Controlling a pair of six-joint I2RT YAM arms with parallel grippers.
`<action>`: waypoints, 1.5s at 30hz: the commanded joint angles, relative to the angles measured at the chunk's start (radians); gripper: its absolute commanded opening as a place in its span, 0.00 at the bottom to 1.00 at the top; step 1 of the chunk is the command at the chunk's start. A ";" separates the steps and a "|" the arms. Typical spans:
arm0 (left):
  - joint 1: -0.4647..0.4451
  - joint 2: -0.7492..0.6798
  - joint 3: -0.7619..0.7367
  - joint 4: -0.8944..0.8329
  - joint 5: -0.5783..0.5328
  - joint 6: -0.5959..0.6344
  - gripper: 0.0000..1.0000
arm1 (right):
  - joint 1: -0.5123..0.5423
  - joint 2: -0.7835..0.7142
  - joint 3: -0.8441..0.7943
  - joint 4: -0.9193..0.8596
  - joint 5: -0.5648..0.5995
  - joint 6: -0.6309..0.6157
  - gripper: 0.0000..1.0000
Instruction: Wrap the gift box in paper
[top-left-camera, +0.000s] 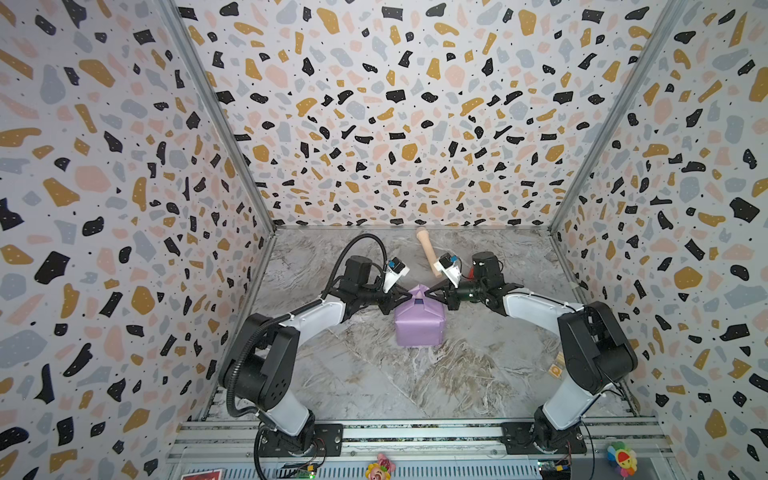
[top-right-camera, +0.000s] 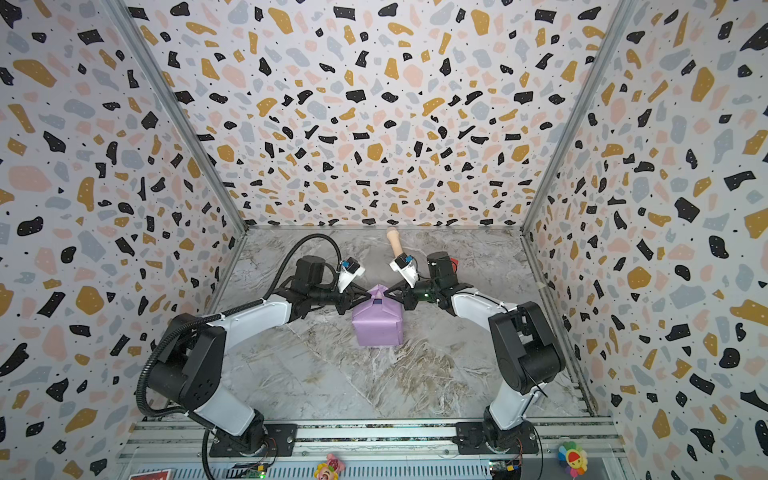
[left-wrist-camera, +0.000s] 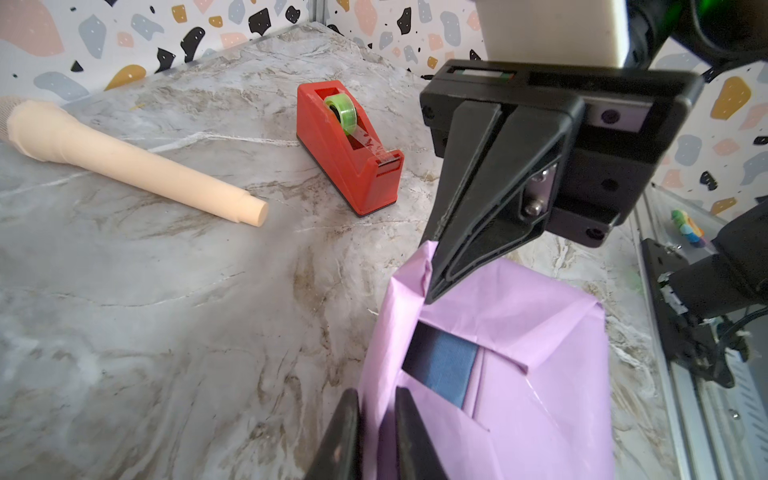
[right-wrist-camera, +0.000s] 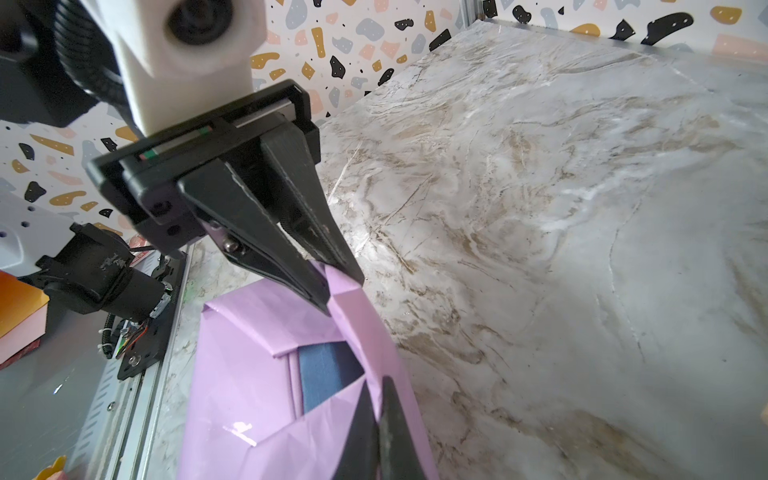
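Lilac paper (top-left-camera: 419, 328) enclosing gift box (left-wrist-camera: 440, 365)

We are looking at two arms wearing white shells and black joint housings, the left arm (top-left-camera: 316, 311) and the right arm (top-left-camera: 536, 303), with a ribbed black cable (right-wrist-camera: 89, 79) running along the left one. The left claw (right-wrist-camera: 344, 296) and the right claw (left-wrist-camera: 432, 291) are showing black tapered triangular fingers (left-wrist-camera: 467, 187), silver screws (left-wrist-camera: 534, 205) and a white camera block (right-wrist-camera: 199, 83) behind.

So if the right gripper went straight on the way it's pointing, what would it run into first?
Probably the left gripper, whose fingers face it across the raised fold of paper it pinches. The gap between them looks small, though depth is unclear.
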 joint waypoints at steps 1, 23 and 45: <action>-0.011 -0.011 0.047 0.023 0.039 0.000 0.24 | -0.002 -0.035 0.005 0.021 -0.028 -0.008 0.00; -0.060 0.089 0.230 -0.167 0.076 0.090 0.35 | -0.002 -0.041 -0.002 0.017 -0.034 -0.032 0.00; -0.066 0.065 0.237 -0.152 0.046 0.073 0.00 | -0.002 -0.076 -0.009 0.009 0.089 0.042 0.31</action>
